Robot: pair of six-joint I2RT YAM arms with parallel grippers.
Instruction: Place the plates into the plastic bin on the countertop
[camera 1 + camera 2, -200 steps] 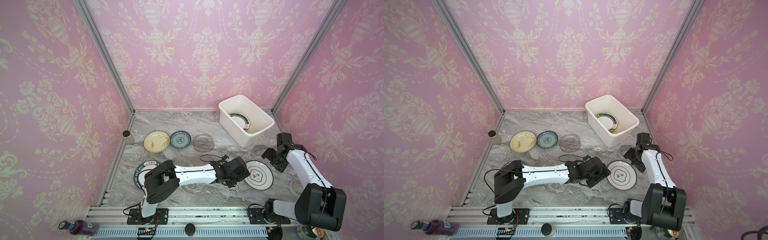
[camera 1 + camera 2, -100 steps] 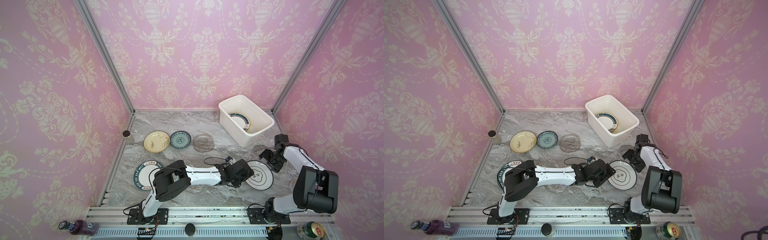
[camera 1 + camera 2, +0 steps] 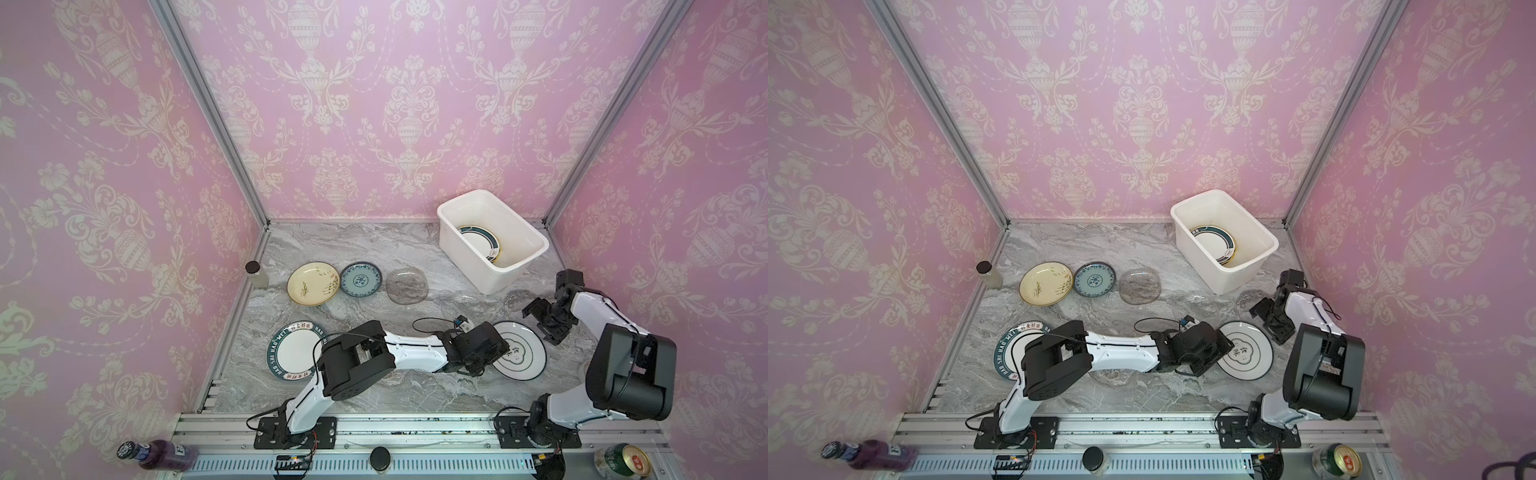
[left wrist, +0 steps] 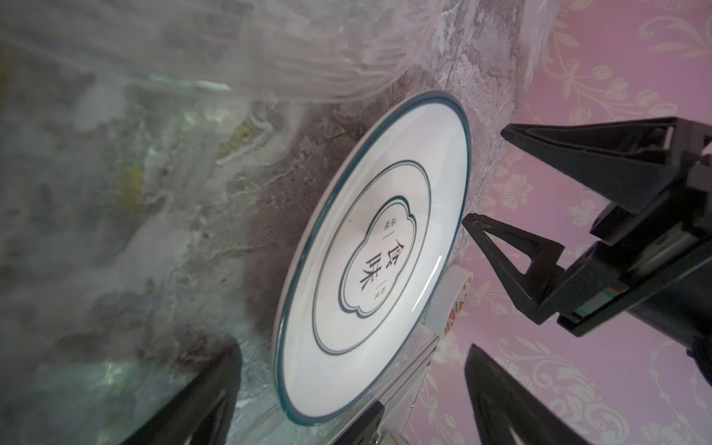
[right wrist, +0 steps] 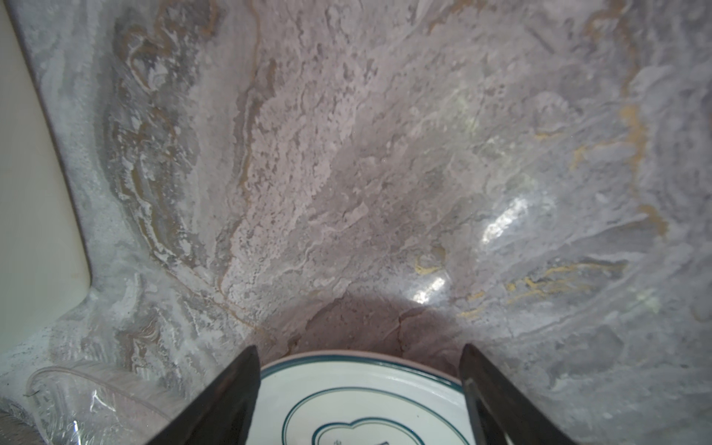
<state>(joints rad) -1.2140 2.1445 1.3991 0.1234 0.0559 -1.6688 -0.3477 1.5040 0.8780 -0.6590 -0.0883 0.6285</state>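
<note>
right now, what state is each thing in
left gripper, open, at white plate's edge
right gripper, open, at the same plate's other edge
white plate, flat on counter, not gripped
bin, upright, dark-rimmed plate inside
yellow plate, flat on counter
teal plate, flat on counter
glass plate, flat on counter
lettered plate, flat, partly under left arm

The right gripper [image 5: 358,346], fingers [image 5: 227,397] spread, flanks the edge of the teal-rimmed white plate [image 5: 346,389] on the marble countertop [image 5: 346,173]; well aside from that plate, a white wall, probably the plastic bin [image 5: 31,192].
</note>
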